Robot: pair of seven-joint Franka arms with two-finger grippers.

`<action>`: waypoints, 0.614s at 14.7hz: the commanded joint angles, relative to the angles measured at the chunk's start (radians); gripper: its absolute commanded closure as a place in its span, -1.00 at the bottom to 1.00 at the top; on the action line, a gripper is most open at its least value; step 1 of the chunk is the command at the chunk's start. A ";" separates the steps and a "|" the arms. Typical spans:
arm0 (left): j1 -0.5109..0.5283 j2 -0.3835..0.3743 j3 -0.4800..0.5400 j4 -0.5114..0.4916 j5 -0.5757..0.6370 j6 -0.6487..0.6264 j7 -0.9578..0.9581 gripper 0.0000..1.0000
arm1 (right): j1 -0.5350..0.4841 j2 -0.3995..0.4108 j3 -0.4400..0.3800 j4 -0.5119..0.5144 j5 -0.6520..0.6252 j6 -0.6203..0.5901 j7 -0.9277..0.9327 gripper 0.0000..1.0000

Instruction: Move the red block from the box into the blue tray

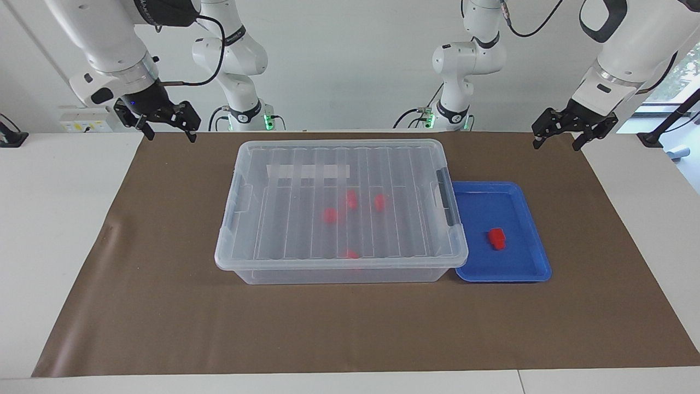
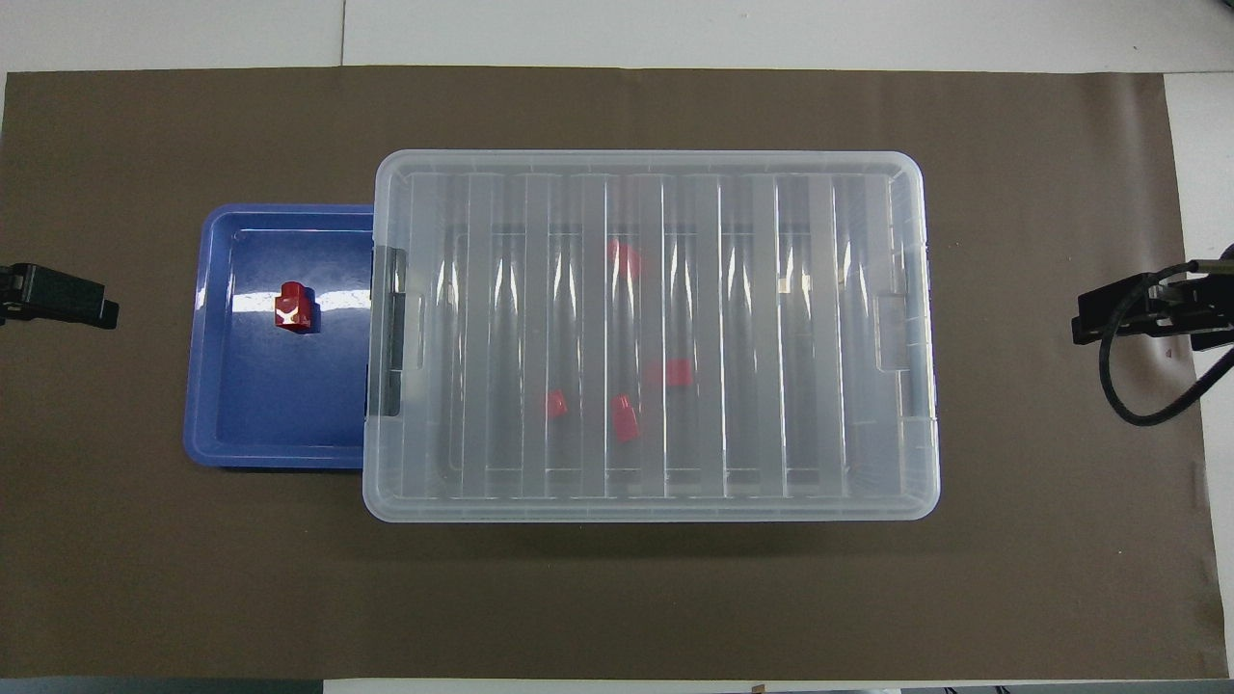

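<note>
The box [image 1: 339,264] stands in the middle of the brown mat with its ribbed clear lid on; it also shows in the overhead view [image 2: 651,162]. Several red blocks lie inside it, one of them under the lid's middle [image 1: 328,215] [image 2: 625,419]. The blue tray [image 1: 486,208] [image 2: 270,414] sits against the box's end toward the left arm. One red block [image 1: 496,238] [image 2: 294,306] lies in the tray. My left gripper [image 1: 558,143] [image 2: 67,297] is open and empty, raised over the mat's edge at its end. My right gripper [image 1: 170,134] [image 2: 1109,318] is open and empty, raised over the other end.
The brown mat [image 1: 164,306] covers most of the white table [image 1: 54,219]. A black clip [image 1: 447,203] holds the lid at the tray end. A black cable [image 2: 1123,395] loops by the right gripper.
</note>
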 commanded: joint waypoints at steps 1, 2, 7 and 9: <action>0.006 -0.029 0.000 -0.028 -0.005 -0.004 0.009 -1.00 | 0.095 -0.006 -0.130 -0.016 -0.003 0.013 -0.014 -1.00; 0.006 -0.029 0.000 -0.028 -0.005 -0.004 0.009 -1.00 | 0.094 -0.006 -0.130 -0.022 -0.006 0.028 -0.014 -1.00; 0.006 -0.029 0.000 -0.028 -0.005 -0.004 0.009 -1.00 | 0.065 -0.008 -0.094 -0.052 -0.006 0.079 -0.022 -1.00; 0.006 -0.029 0.000 -0.028 -0.005 -0.004 0.009 -1.00 | 0.080 -0.008 -0.100 -0.051 -0.009 0.069 -0.022 -1.00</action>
